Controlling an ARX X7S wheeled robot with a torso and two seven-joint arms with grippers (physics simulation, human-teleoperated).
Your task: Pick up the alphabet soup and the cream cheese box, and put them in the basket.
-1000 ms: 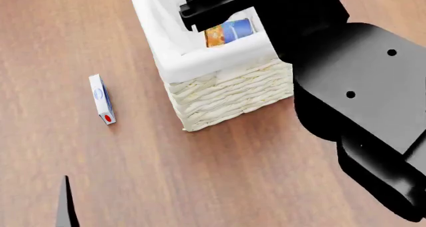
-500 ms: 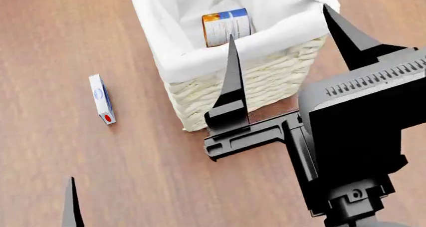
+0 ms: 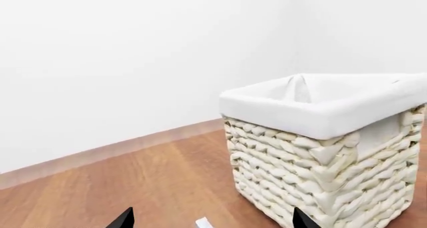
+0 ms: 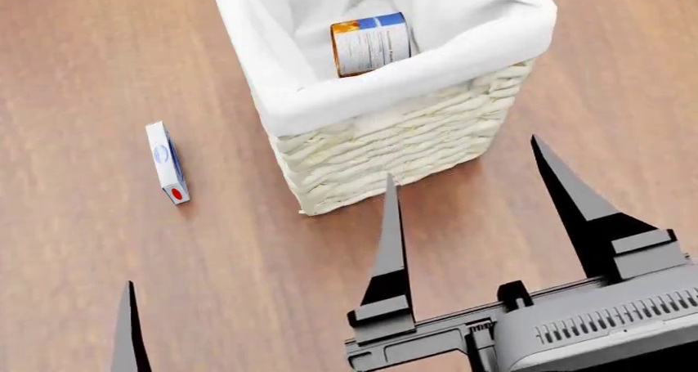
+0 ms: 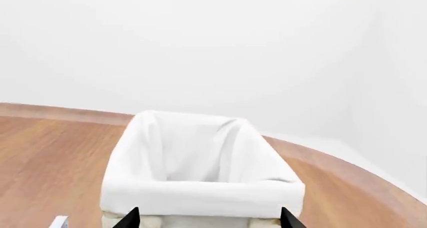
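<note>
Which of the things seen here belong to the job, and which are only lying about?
Belong to the job:
- alphabet soup, lying inside the basket
- cream cheese box, on the floor beside the basket
- basket

Only lying about:
- nothing; apart from these there are only the wooden floor and white wall

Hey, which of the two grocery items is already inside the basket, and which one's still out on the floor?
The alphabet soup, the blue-labelled can, lies inside the basket against its white liner. The cream cheese box, flat and white, lies on the wood floor beside the basket, apart from it.
</note>
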